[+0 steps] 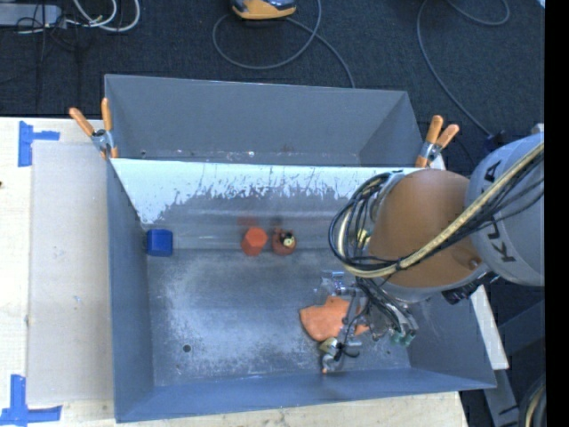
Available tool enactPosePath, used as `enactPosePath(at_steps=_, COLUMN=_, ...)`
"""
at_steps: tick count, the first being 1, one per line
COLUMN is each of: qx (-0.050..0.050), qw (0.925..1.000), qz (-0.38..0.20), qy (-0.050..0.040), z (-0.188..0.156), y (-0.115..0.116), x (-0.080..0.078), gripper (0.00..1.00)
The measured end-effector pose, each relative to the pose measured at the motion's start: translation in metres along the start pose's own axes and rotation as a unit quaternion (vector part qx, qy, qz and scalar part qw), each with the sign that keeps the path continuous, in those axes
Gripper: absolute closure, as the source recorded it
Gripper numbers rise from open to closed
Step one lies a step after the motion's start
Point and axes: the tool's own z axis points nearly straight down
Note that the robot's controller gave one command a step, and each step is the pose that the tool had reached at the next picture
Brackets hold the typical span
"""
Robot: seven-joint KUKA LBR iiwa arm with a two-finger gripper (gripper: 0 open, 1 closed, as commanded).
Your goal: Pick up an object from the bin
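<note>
Gripper [338, 352] partly hides an orange lump [316, 320], front right

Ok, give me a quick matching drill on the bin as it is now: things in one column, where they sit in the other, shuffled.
Things:
1. blue block
2. small red-orange piece
3. flat orange piece
4. hand

Places:
A. low near the front wall of the bin, right of middle
B. by the back wall, far to the view's left
C. right up against the hand
D. by the back wall, beside a darker red piece

Pairs: 1-B, 2-D, 3-C, 4-A.
</note>
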Motion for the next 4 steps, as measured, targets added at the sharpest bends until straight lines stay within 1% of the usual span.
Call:
enactPosePath(at_steps=1, qx=0.000, qw=1.0000, qz=0.001, qy=-0.0038, z=-0.004, y=0.000, x=-0.002, gripper=0.00)
enactPosePath(at_steps=2, qx=-0.001, qw=0.9986, qz=0.053, qy=-0.0046, z=0.013, y=-0.011, x=-0.016, gripper=0.00)
enactPosePath(at_steps=3, qx=0.000, qw=0.9961, qz=0.088, qy=-0.0024, z=0.052, y=-0.022, x=-0.028, gripper=0.00)
enactPosePath(at_steps=4, qx=-0.001, qw=0.9998, qz=0.021, qy=-0.0038, z=0.095, y=-0.036, x=-0.053, gripper=1.00)
